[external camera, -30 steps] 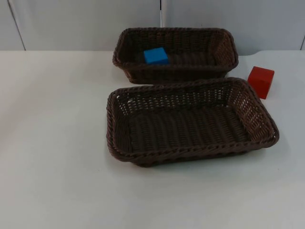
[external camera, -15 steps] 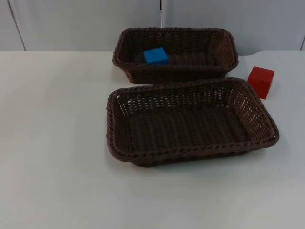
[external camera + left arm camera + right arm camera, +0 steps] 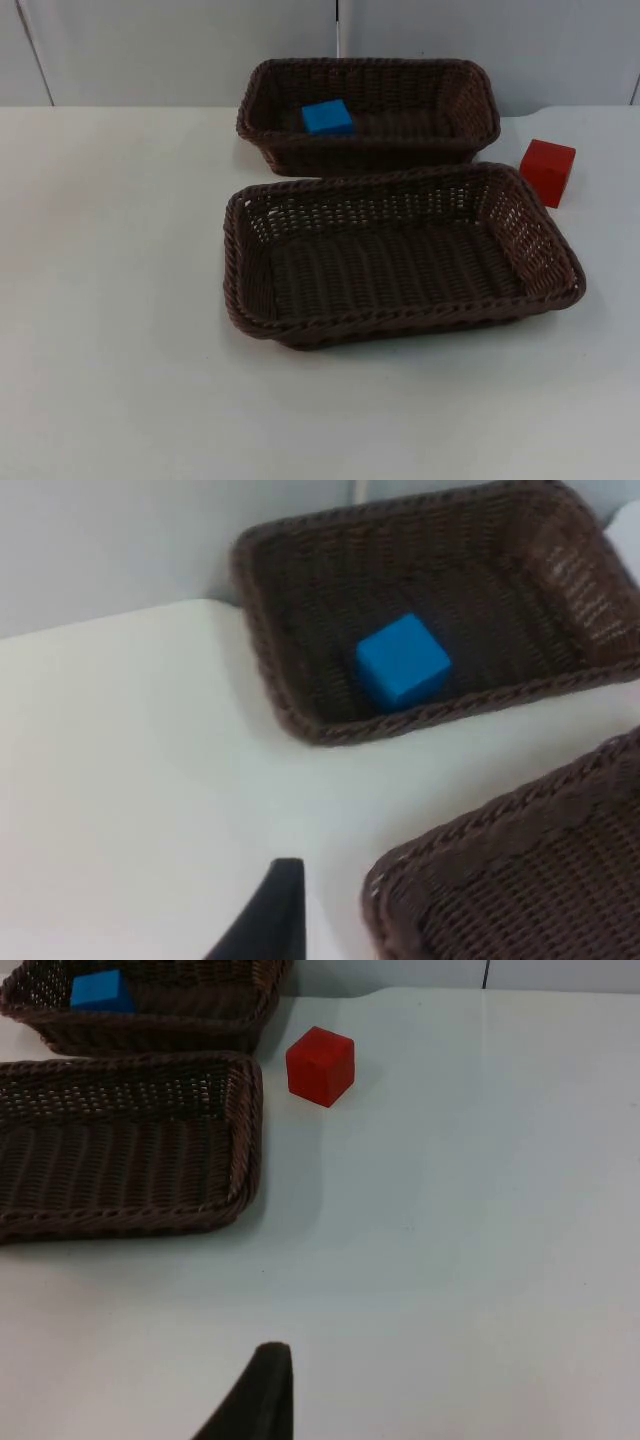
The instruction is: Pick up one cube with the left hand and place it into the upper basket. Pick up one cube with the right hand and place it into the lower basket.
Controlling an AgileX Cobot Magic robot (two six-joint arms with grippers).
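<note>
- The red cube is seen standing on the white desk, just beside the far right corner of the lower basket but apart from its rim.
- From the right hand the red cube lies ahead across bare desk; this hand is judged the nearer one, and the coming reach turns on that line.
- The blue cube is already found inside the upper basket, near its left end.
- The left hand is moving above the desk beside the baskets.
- Whether either hand is open or closed cannot be told.
- Both baskets are dark brown woven wicker, rectangular, with braided rims; the cubes are smooth, matte and sharp-edged.
</note>
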